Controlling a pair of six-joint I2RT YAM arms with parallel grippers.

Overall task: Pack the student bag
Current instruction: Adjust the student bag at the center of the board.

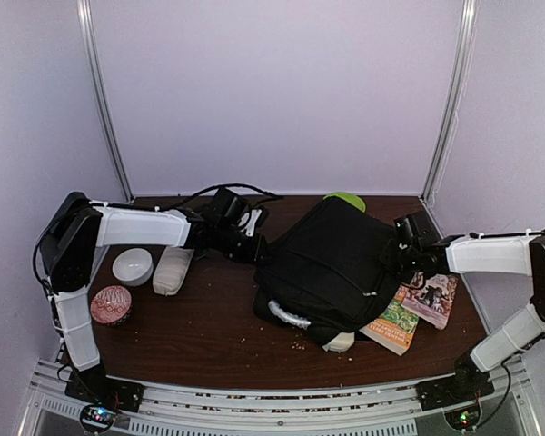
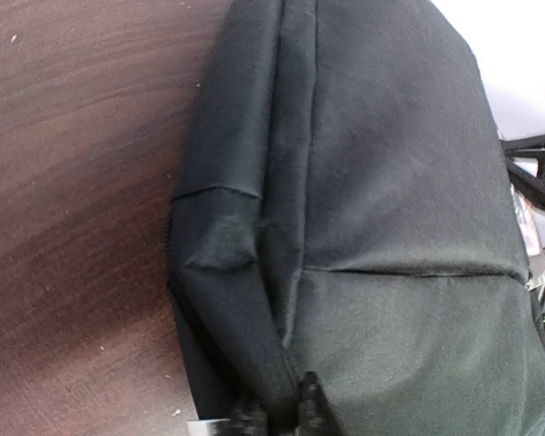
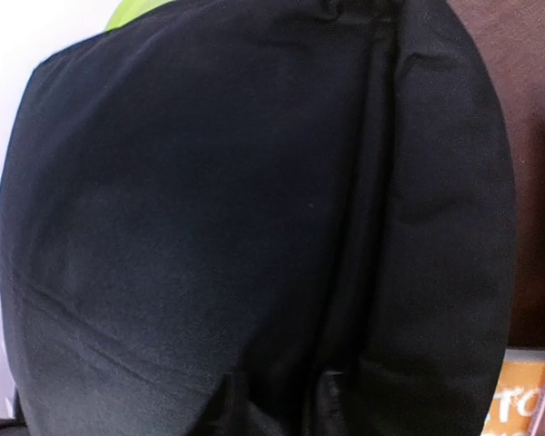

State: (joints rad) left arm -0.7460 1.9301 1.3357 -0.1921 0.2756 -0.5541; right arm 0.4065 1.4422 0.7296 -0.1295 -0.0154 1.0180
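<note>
One bag (image 1: 331, 263) lies centre-right on the worktop (image 1: 209, 331). Left gripper (image 2: 282, 413): clamped on a bag fold. Right gripper (image 1: 400, 259): against the bag, state cannot be told. Two books (image 1: 431, 300), one pouch (image 1: 173, 270).

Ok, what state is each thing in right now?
student bag, lying flat, no opening visible
left gripper, pinching a bag fold
right gripper, against bag fabric, grip unclear
books, closed, flat, partly under the bag
beige pouch, lying flat, untouched
</note>
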